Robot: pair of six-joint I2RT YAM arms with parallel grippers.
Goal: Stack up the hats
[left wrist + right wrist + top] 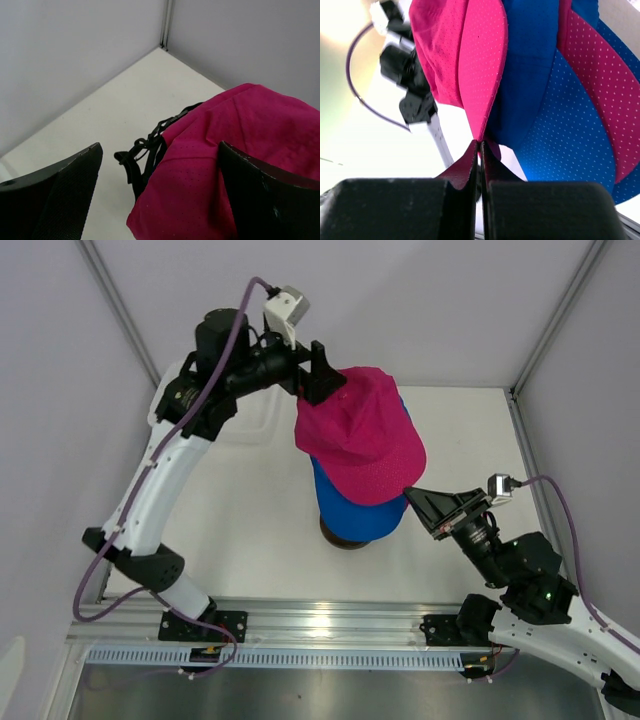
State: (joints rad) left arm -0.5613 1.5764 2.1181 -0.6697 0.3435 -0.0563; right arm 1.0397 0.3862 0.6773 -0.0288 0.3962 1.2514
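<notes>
Several hats sit stacked on a stand in the middle of the table. The top one is a magenta pink hat (360, 435) (225, 165) (470, 55), tilted, with its brim pointing to the near right. Below it are a blue hat (355, 510) (530, 75) and more pink and blue brims (600, 85). My left gripper (328, 390) (160, 200) is open, its fingers either side of the pink hat's back edge, next to the black strap (145, 150). My right gripper (415, 492) (480, 145) is shut on the tip of the pink hat's brim.
A dark round base (340, 537) shows under the stack. The white table (250, 510) is boxed in by pale walls with metal posts (115, 300) (555, 325) at the back. An aluminium rail (320, 625) runs along the near edge.
</notes>
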